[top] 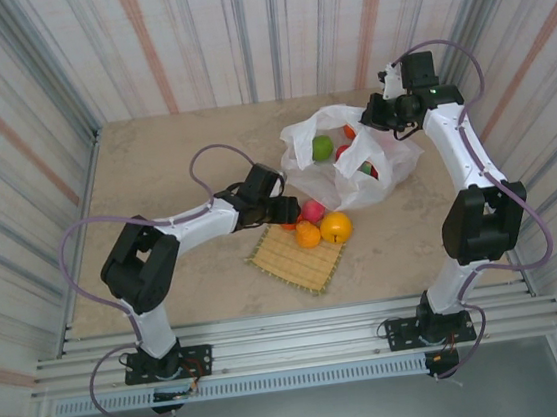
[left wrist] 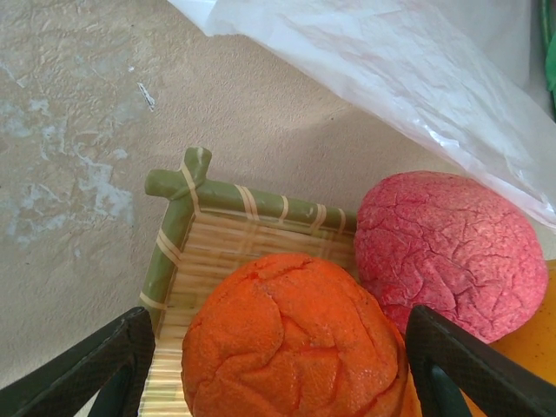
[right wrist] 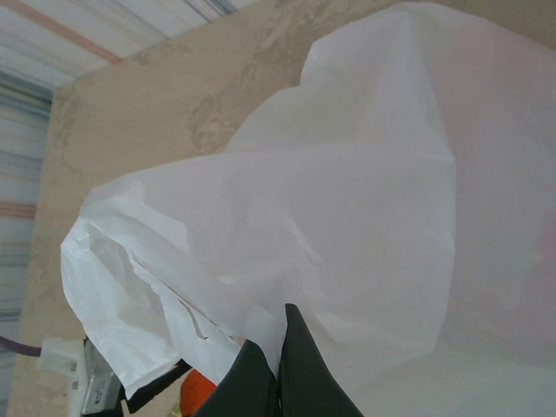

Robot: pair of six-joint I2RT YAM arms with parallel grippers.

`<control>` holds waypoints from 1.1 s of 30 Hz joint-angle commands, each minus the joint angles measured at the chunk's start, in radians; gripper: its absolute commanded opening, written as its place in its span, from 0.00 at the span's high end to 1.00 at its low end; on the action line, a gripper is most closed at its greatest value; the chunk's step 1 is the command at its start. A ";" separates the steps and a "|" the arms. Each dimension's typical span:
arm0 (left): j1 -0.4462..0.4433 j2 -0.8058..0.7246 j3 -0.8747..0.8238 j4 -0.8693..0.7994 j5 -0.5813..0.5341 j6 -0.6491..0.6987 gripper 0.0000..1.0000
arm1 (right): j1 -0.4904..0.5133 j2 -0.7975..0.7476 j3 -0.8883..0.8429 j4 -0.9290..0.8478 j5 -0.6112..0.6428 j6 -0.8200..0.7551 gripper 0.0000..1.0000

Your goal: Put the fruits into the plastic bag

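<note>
An orange fruit [left wrist: 295,339] sits on the woven mat [left wrist: 226,226], between the wide-apart fingers of my left gripper [left wrist: 280,317], which is open and straddles it. A pink-red fruit [left wrist: 447,252] lies against it on the right, and a yellow-orange fruit [left wrist: 530,347] shows at the frame edge. From above, my left gripper [top: 284,213] is at the mat's far corner. The plastic bag [top: 354,160] lies behind, with a green fruit [top: 322,147] and a red one [top: 367,168] inside. My right gripper [right wrist: 280,334] is shut on a fold of the plastic bag [right wrist: 347,217] and holds its edge up.
The mat [top: 295,262] lies at the table's middle front, with the pink [top: 311,211], orange [top: 308,233] and yellow-orange [top: 336,227] fruits at its far edge. Striped walls close the table on three sides. A metal rail runs along the near edge.
</note>
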 commanded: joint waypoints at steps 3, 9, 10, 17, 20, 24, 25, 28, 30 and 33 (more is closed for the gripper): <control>0.007 -0.014 -0.025 -0.033 -0.024 0.011 0.21 | -0.003 -0.016 -0.015 0.003 -0.011 -0.007 1.00; 0.003 -0.031 -0.037 -0.031 0.019 0.011 0.21 | -0.001 -0.013 -0.014 0.003 -0.011 -0.005 1.00; 0.000 -0.031 -0.035 -0.034 0.020 0.011 0.21 | -0.001 -0.014 -0.013 0.003 -0.011 -0.005 1.00; -0.004 -0.016 -0.025 -0.051 0.015 0.020 0.20 | 0.001 -0.014 -0.012 0.001 -0.010 -0.007 1.00; -0.005 -0.018 -0.022 -0.063 0.014 0.020 0.19 | 0.001 -0.015 -0.013 -0.001 -0.007 -0.008 1.00; -0.014 -0.041 -0.034 -0.071 -0.005 0.025 0.18 | 0.001 -0.013 -0.013 0.001 -0.009 -0.007 1.00; -0.017 -0.046 -0.034 -0.075 -0.010 0.027 0.18 | 0.000 -0.013 -0.014 0.002 -0.010 -0.007 1.00; -0.024 -0.059 -0.043 -0.088 -0.022 0.034 0.18 | 0.002 -0.009 -0.014 0.002 -0.010 -0.007 1.00; -0.028 -0.065 -0.047 -0.095 -0.028 0.038 0.19 | 0.002 -0.010 -0.013 0.003 -0.010 -0.007 1.00; -0.033 -0.065 -0.052 -0.103 -0.036 0.043 0.19 | 0.002 -0.010 -0.014 0.004 -0.011 -0.007 1.00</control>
